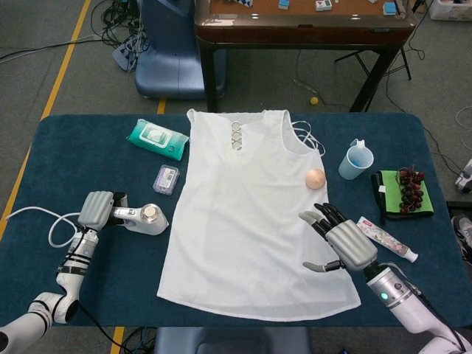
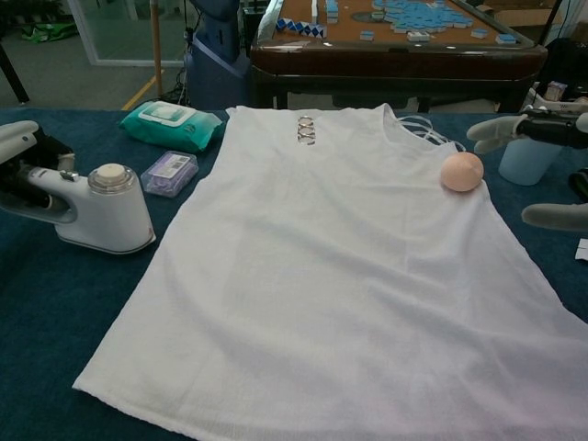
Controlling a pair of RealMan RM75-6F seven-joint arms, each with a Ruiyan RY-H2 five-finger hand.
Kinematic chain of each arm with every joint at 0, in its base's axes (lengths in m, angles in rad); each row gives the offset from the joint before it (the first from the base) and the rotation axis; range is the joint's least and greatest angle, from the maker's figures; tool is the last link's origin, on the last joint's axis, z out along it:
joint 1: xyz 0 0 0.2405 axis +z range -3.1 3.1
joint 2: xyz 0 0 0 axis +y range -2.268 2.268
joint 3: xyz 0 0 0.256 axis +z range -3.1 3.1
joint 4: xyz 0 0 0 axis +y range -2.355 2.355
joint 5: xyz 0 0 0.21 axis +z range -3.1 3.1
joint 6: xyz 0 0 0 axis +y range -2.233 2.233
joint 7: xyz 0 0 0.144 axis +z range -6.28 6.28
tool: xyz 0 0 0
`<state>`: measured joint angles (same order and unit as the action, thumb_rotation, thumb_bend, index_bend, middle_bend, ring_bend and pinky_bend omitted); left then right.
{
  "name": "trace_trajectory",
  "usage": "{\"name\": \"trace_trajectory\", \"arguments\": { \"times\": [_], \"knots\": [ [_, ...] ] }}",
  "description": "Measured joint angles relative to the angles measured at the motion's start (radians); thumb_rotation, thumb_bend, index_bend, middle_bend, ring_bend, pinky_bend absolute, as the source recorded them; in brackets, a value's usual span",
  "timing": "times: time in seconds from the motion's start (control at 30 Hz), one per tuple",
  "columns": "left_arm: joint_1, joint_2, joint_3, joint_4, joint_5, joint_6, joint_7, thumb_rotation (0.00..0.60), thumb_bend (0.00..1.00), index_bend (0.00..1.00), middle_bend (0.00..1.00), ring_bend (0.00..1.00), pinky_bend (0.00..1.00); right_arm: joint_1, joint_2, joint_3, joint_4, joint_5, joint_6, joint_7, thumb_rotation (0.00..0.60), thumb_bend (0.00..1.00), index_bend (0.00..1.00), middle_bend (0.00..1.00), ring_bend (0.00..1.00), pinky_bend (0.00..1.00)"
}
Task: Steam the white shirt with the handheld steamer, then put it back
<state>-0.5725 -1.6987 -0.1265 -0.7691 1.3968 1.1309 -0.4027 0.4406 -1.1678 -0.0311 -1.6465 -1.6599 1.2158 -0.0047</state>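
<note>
The white shirt point(image 1: 249, 214) point(image 2: 340, 266) lies flat across the middle of the blue table. A white handheld steamer point(image 1: 144, 219) point(image 2: 103, 209) stands on the cloth just left of the shirt's edge, off the fabric. My left hand point(image 1: 96, 209) point(image 2: 20, 158) grips its handle at the table's left side. Its white cord point(image 1: 51, 228) loops further left. My right hand point(image 1: 341, 242) point(image 2: 537, 156) hovers open over the shirt's right hem, fingers spread, holding nothing.
A peach ball point(image 1: 315, 178) point(image 2: 461, 171) rests on the shirt's right shoulder. A teal wipes pack point(image 1: 157, 139) and a small purple packet point(image 1: 167, 178) lie left of the shirt. A blue cup point(image 1: 356, 160), grapes on a green cloth point(image 1: 404, 192) and a tube point(image 1: 385, 239) sit at right.
</note>
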Motion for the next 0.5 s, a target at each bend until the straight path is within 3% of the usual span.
{"name": "trace_trajectory", "arguments": {
  "times": [0.07,0.13,0.2,0.3,0.43,0.5],
  "knots": [
    [0.002,0.003,0.005,-0.002,0.002,-0.008,-0.003,0.6,0.22,0.7,0.7,0.55,0.6,-0.006,0.008,0.001,-0.004,0.006,0.003,-0.003,0.212,0.04,0.0,0.16,0.01,0.04],
    [0.004,0.01,0.011,-0.008,0.005,-0.018,0.001,0.6,0.22,0.54,0.58,0.46,0.56,-0.011,0.012,0.002,-0.005,0.012,0.006,0.0,0.211,0.04,0.0,0.16,0.01,0.04],
    [0.005,0.021,0.017,-0.021,0.005,-0.035,0.016,0.6,0.2,0.32,0.38,0.3,0.44,-0.015,0.013,0.002,-0.004,0.012,0.01,0.005,0.212,0.04,0.0,0.16,0.01,0.04],
    [0.006,0.044,0.023,-0.056,0.001,-0.062,0.049,0.6,0.17,0.09,0.16,0.13,0.3,-0.019,0.017,0.001,-0.003,0.007,0.016,0.007,0.211,0.04,0.0,0.16,0.01,0.04],
    [0.008,0.081,0.025,-0.12,-0.014,-0.092,0.096,0.594,0.14,0.0,0.02,0.01,0.18,-0.025,0.023,0.004,-0.002,0.008,0.023,0.012,0.211,0.04,0.0,0.16,0.01,0.04],
    [0.011,0.102,0.023,-0.157,-0.026,-0.103,0.123,0.542,0.13,0.0,0.0,0.0,0.13,-0.029,0.027,0.007,0.001,0.01,0.029,0.015,0.211,0.04,0.0,0.16,0.01,0.04]
  ]
}}
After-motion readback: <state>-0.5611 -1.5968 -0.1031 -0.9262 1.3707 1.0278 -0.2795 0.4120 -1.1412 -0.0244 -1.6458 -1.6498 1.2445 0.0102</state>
